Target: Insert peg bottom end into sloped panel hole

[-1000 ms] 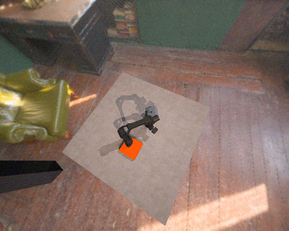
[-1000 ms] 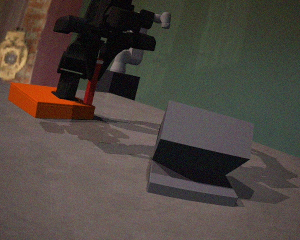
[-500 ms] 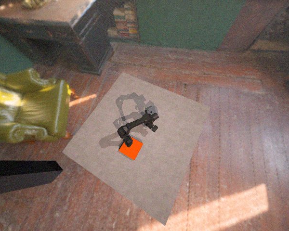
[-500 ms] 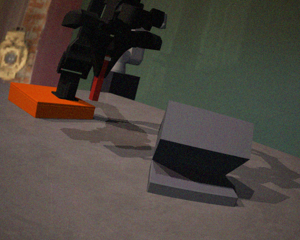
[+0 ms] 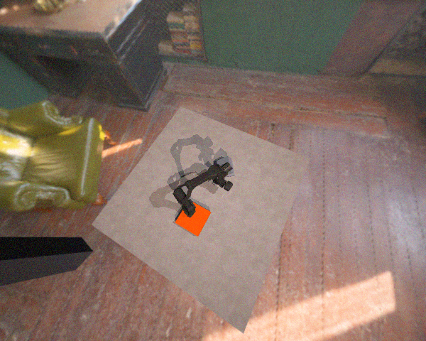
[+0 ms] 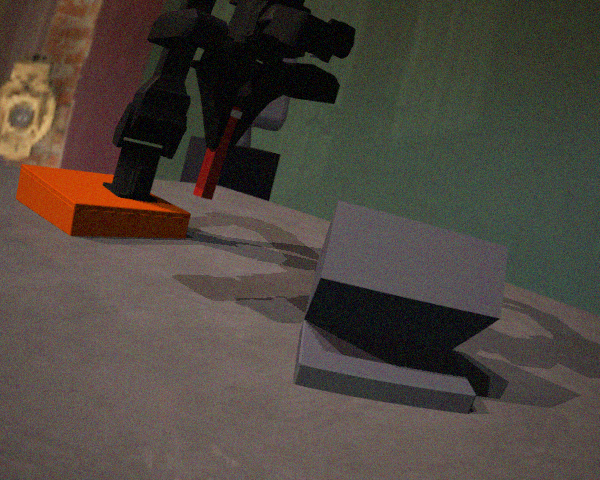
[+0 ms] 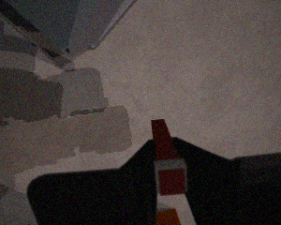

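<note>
The red peg (image 6: 211, 175) (image 7: 164, 142) is slim and flat-sided, with a grey band at its top end. My gripper (image 6: 221, 144) (image 7: 162, 144) is shut on the peg around its middle. The peg's bottom end is off the table, and the peg leans in the exterior view. The grey sloped panel (image 6: 414, 258) (image 5: 225, 160) stands on its base, apart from the peg, and shows its back in the exterior view. Part of a blue-grey block, likely the panel, shows at the top left of the wrist view. The hole cannot be made out in any view.
The orange block (image 5: 197, 222) (image 6: 129, 219) under the arm's base stands on the pale grey table surface (image 5: 242, 227) (image 6: 135, 335). Shadows of the arm fall between the orange block and the panel. A green armchair (image 5: 59, 158) and a dark desk (image 5: 132, 62) stand beyond the surface.
</note>
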Controlling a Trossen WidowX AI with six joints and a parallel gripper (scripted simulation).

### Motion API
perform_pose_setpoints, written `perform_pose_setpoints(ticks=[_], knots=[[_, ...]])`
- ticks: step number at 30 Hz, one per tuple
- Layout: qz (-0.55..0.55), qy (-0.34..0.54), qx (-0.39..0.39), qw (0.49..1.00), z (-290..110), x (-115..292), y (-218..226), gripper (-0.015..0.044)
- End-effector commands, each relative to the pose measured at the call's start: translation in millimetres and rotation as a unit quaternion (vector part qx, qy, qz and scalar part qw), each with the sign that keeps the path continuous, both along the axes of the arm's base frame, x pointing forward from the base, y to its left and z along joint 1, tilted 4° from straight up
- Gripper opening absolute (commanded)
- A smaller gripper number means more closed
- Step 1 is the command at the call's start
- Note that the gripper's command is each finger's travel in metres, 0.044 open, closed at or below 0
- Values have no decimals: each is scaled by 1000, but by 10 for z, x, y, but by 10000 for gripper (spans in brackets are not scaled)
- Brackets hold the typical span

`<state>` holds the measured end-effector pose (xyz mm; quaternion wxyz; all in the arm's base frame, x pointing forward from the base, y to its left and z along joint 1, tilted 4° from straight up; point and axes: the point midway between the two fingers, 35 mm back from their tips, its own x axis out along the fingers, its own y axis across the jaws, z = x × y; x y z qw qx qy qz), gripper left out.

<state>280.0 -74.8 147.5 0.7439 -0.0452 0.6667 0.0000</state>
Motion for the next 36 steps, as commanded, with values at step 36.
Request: perform_pose_setpoints(ticks=[36], knots=[[109, -19, -79, 991, 206, 331, 326, 0]])
